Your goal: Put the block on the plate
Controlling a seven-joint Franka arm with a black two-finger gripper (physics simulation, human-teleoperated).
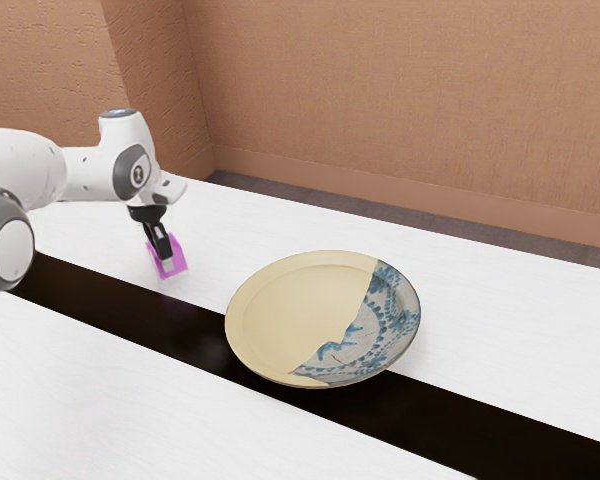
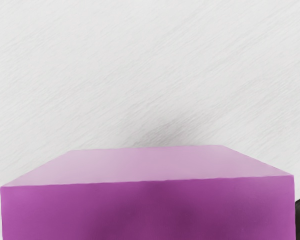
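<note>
Exterior view shows the magenta, flat-faced block (image 1: 180,258) at the claw (image 1: 166,260); whether gripped, I cannot tell.

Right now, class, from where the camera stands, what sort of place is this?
Probably a plain indoor room, though its use is unclear. The signs are the textured brown wall, the baseboard along its foot, and the white table with a dark band across it.

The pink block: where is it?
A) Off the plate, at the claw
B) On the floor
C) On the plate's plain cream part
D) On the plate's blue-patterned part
A: the pink block is at the claw, with white tabletop showing between it and the plate.
</note>
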